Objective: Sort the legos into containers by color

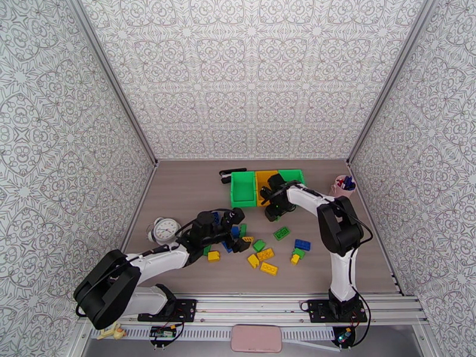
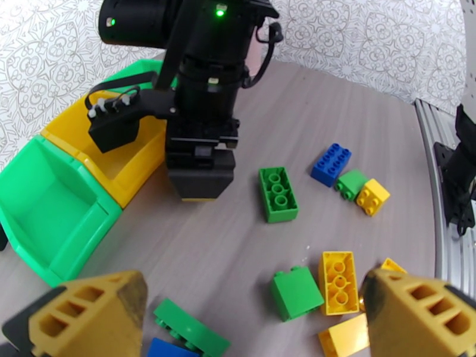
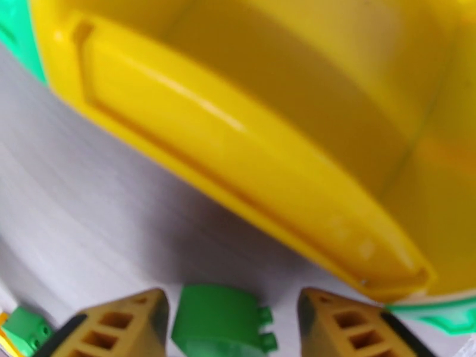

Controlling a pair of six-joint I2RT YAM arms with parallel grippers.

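Note:
Three containers stand in a row at the back: a green bin [image 1: 243,188], a yellow bin [image 1: 263,181] and another green bin [image 1: 293,176]. Legos lie scattered in front: a green one [image 1: 281,233], a blue one [image 1: 302,244], yellow ones [image 1: 269,268]. My right gripper [image 1: 272,214] points down just before the yellow bin [image 3: 250,144]. Its jaws stand open around a green lego [image 3: 217,319], with narrow gaps on both sides. My left gripper [image 2: 253,319] hovers wide open over the pile, a green brick [image 2: 296,293] and a yellow brick [image 2: 337,282] between its fingers.
A white alarm clock [image 1: 165,229] sits left of the pile, beside my left arm. A pink cup with pens [image 1: 344,185] stands at the back right. A black object [image 1: 226,175] lies behind the left green bin. Patterned walls close in three sides.

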